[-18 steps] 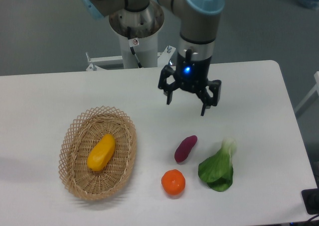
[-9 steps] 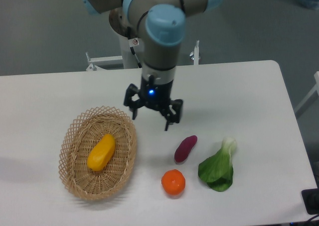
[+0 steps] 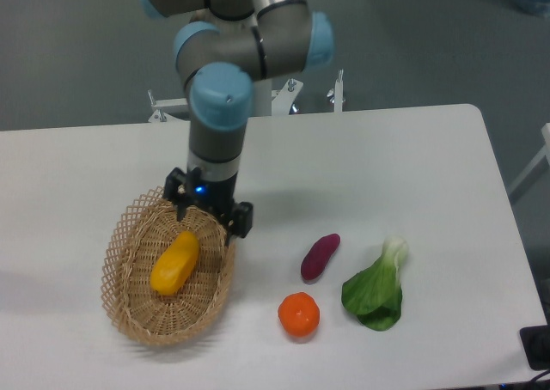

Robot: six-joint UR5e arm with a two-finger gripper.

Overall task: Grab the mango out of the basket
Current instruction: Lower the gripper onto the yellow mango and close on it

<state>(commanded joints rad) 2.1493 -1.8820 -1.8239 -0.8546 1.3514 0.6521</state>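
A smooth yellow-orange mango (image 3: pixel 175 263) lies lengthwise in the middle of the oval wicker basket (image 3: pixel 131 305) at the front left of the table. My gripper (image 3: pixel 206 221) hangs over the basket's back right rim, just up and right of the mango's upper end. Its two black fingers are spread apart and hold nothing. It does not touch the mango.
A purple sweet potato (image 3: pixel 320 256) lies right of the basket. An orange tangerine (image 3: pixel 298 314) sits in front of it. A green leafy vegetable (image 3: pixel 376 289) rests further right. The arm's base stands at the table's back edge.
The arm has swung left across the table, carrying the open gripper from the middle to above the basket's back right rim. The objects have stayed in place.
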